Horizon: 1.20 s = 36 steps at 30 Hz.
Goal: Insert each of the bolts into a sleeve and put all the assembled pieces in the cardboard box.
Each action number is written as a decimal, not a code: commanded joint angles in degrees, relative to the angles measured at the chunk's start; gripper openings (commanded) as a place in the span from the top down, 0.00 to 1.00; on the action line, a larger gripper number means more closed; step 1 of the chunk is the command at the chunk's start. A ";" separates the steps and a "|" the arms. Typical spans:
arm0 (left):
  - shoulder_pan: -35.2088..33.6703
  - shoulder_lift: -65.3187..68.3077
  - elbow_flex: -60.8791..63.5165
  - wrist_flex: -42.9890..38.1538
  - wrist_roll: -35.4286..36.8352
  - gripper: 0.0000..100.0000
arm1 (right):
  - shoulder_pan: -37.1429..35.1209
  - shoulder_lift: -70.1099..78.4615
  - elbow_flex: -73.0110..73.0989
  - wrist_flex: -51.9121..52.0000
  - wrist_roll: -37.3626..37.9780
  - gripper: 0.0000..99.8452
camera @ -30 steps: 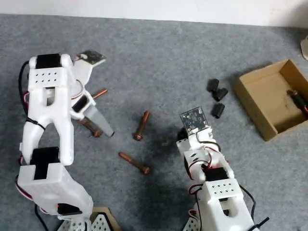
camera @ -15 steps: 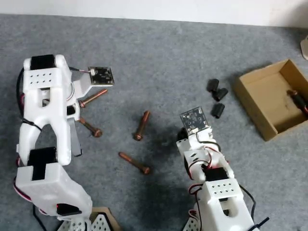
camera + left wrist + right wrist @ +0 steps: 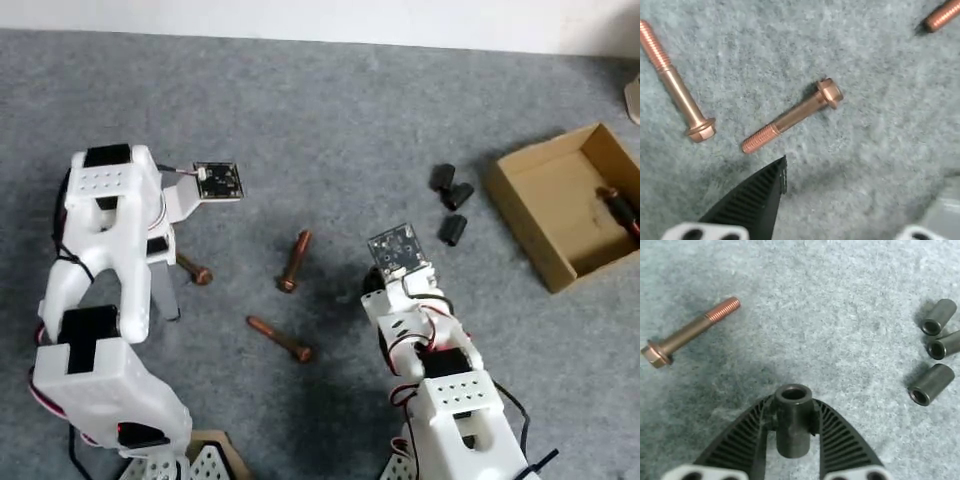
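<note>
Slippage looms: the left end effector [image 3: 855, 197], spread wide above a bolt [image 3: 792, 116], could roll it away on closing, while the right end effector [image 3: 792, 407] clamps a sleeve [image 3: 791, 432].

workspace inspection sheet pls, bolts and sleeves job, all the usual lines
surface: grey carpet
job's things: bolts loose on it; three loose sleeves beside the cardboard box; one assembled piece inside
clutter: tan object at the edge, unclear what
grippers: left gripper open over bolt near left arm; right gripper shut on held sleeve
cables: red and black wires along both arms
surroundings: white wall beyond the carpet
</note>
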 commanded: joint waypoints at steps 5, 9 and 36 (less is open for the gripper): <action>1.89 -0.57 -0.31 -1.23 -40.26 0.72 | -0.31 -1.10 0.84 -1.36 0.88 1.00; 1.98 0.57 -0.31 -2.46 -44.13 0.72 | -0.31 -1.10 0.92 -1.36 0.88 1.00; 3.56 7.08 0.66 -13.71 -33.76 0.80 | -0.04 -1.36 1.01 -1.36 0.88 1.00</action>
